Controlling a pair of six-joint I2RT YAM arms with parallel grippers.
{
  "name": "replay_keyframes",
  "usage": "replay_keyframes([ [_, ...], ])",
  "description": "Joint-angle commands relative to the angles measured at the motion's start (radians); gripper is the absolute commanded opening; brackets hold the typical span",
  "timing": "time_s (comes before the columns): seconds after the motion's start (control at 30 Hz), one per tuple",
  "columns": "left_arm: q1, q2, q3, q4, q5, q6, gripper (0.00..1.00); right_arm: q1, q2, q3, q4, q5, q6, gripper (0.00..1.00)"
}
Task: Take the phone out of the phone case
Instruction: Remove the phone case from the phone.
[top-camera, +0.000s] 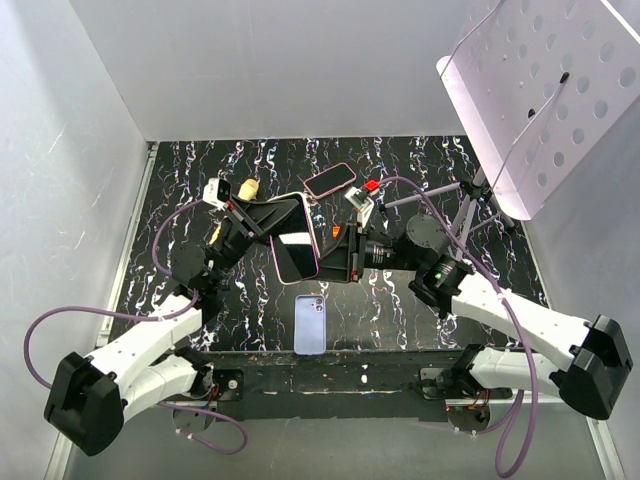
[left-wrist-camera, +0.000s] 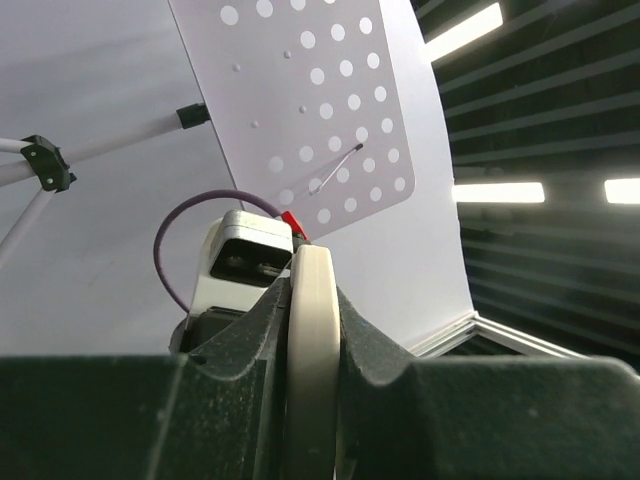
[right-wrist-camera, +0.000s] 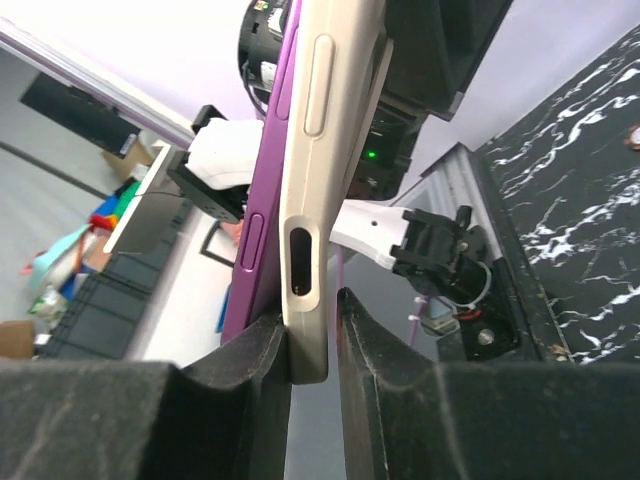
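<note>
Holding the cased phone off the table, only the left gripper clamped

- Nearest my bases: a flat pale lavender phone-shaped slab (top-camera: 310, 325) lies on the black white-veined marble-pattern tabletop (top-camera: 420, 160). Its camera lenses face up, and it touches neither arm.
- Just past it, raised between the arms: the cream soft phone case (right-wrist-camera: 305, 150), tilted, with the dark screen facing the top camera.
- My left gripper (top-camera: 293, 210) is clenched on the case from the left. In the left wrist view the cream rim sits squarely between both fingers, pinched tight.
- My right gripper (top-camera: 327, 258) is part open around the case from the right. In the right wrist view my fingers (right-wrist-camera: 240, 370) stand open around the end of the rim just below its slot cutout.
- The slim purple phone (right-wrist-camera: 262, 200) lies against the case's left face. Its side button is exposed beside the rim, not under it. I can't tell how far that edge has come out.
- Farther back: a second phone in a pink-rimmed case (top-camera: 330, 180) lies flat and diagonal on the table, apart from both grippers.
- A small beige object (top-camera: 248, 188) sits near my left wrist camera. It's too small to identify.
- Far right: a white perforated panel (top-camera: 560, 90) on a thin tripod stand.
</note>
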Motion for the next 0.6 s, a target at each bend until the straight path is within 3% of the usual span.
replay_keyframes([
  [0.0,-0.051,-0.002,0.043,0.070,0.032,-0.042,0.00,-0.013,0.090,0.029,0.175,0.049,0.106,0.29],
  [0.17,-0.073,-0.028,0.075,-0.031,0.029,-0.002,0.00,-0.009,0.148,0.060,0.148,0.081,0.069,0.28],
  [0.3,-0.084,-0.071,0.083,-0.153,-0.001,0.020,0.00,0.025,0.153,0.095,-0.012,0.199,-0.122,0.10],
  [0.37,-0.085,-0.097,0.086,-0.231,-0.017,0.008,0.00,0.059,0.147,0.111,-0.124,0.328,-0.255,0.01],
  [0.43,-0.085,-0.123,0.090,-0.318,-0.030,-0.020,0.00,0.098,0.142,0.123,-0.243,0.499,-0.387,0.01],
  [0.57,-0.087,-0.166,0.094,-0.409,-0.063,-0.052,0.00,0.198,0.159,0.119,-0.316,0.878,-0.605,0.01],
])
